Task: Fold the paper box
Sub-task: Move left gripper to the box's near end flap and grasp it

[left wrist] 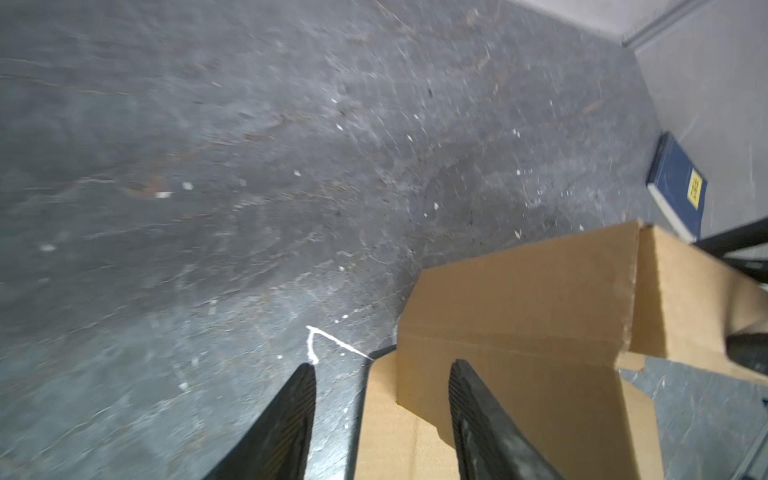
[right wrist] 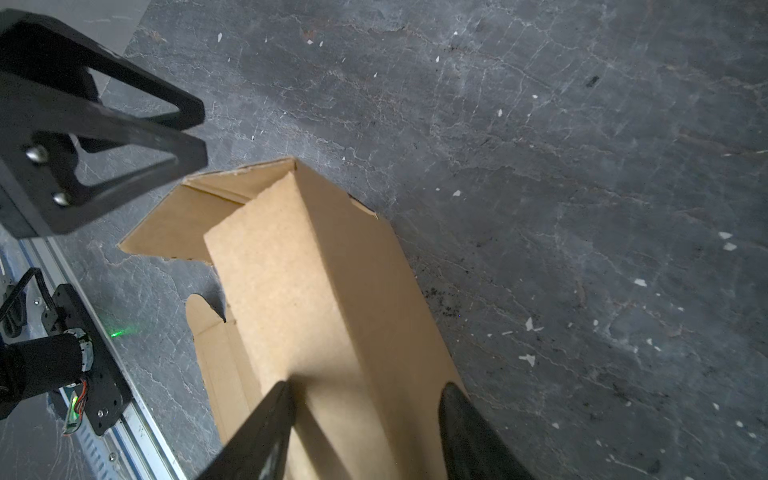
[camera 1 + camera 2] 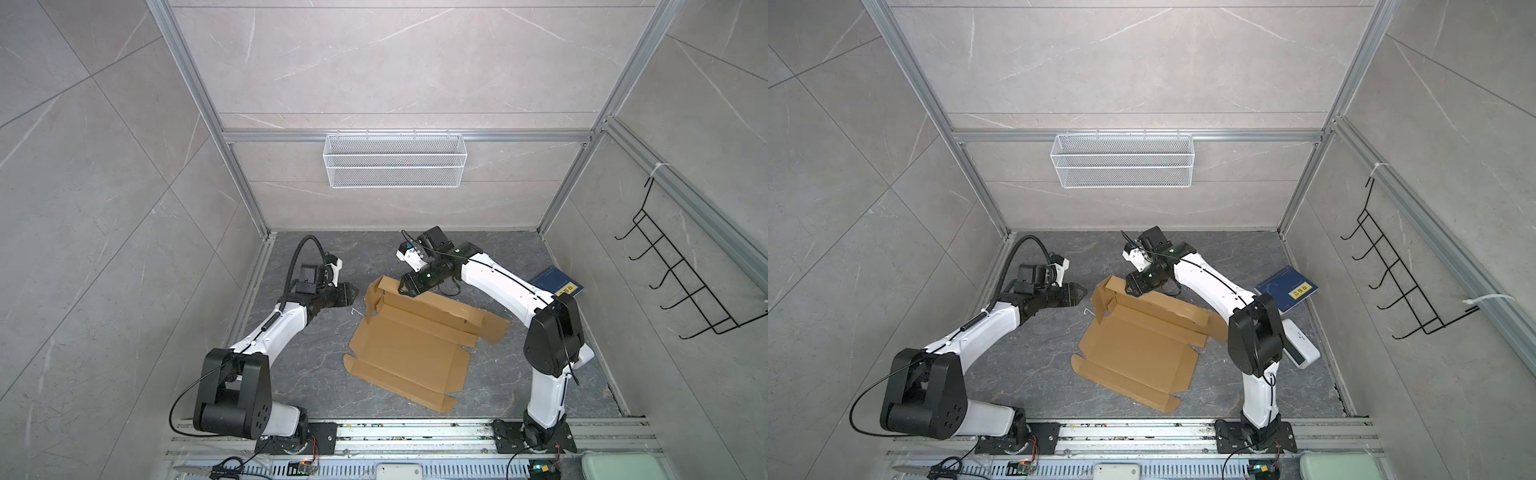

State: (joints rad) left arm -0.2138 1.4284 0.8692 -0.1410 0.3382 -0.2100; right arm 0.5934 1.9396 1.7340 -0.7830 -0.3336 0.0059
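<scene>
so in both top views the paper box (image 3: 411, 353) (image 3: 1138, 353) lay mostly opened out in the middle of the dark stone-look table (image 3: 307, 386), plain brown corrugated card, with its far-left end flap and long back wall standing up. the left gripper (image 3: 352, 293) sat just beside that upright flap, not touching it, arm stretched low and forward. the right gripper (image 3: 404, 288) was angled in from the right with the elbow bent, its tip right at the top edge of the back wall. a dark blue book (image 3: 559, 283) lay well apart by the right wall. left wrist view: the left gripper (image 1: 380, 363) had its black ribbed fingers spread, nothing pinched, with the paper box (image 1: 519, 328) and its raised flap just ahead, a bit blurry. right wrist view: the right gripper (image 2: 365, 384) was spread too, over the folded-up wall of the paper box (image 2: 307, 291), which had a rough torn-looking edge at the corner; couldn't tell if the fingers actually pressed on it
</scene>
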